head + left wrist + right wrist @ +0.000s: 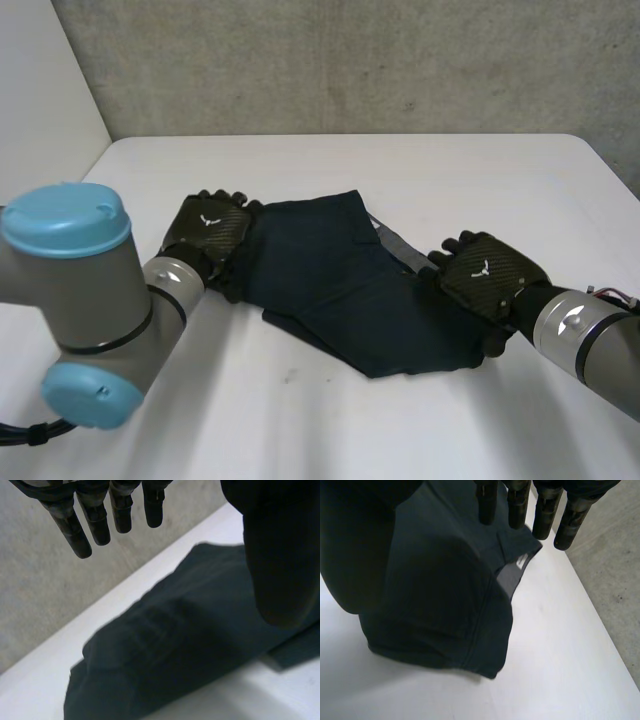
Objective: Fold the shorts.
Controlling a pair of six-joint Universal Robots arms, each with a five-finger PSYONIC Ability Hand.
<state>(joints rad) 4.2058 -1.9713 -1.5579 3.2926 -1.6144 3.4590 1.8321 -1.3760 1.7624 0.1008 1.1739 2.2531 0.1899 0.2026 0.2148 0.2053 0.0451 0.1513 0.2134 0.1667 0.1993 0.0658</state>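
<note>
"Shorts of dark navy cloth [340,290] — where are they lying?"

"They are lying rumpled on the white table [300,430], stretching from one black hand to the other."

"What is the left hand [208,232] doing?"

"It is moving palm-down over the end of the shorts nearest its own arm. In its wrist view the fingers [72,527] are hanging straight and a little spread, gripping nothing. The shorts [175,645] are lying under the palm and running on past the thumb. The fingertips are pointing toward the grey concrete wall [350,60]. I cannot tell whether the palm is touching the cloth."

"And the right hand [490,272]?"

"It is moving over the opposite end of the shorts, palm down. In its wrist view the fingers [545,512] are also hanging straight and slightly apart — nothing is being pinched. The shorts [445,590] are bunching under the palm, with a curved seamed edge lying on the table below it. A strip of grey lining [512,577] is showing just below the fingertips."
</note>
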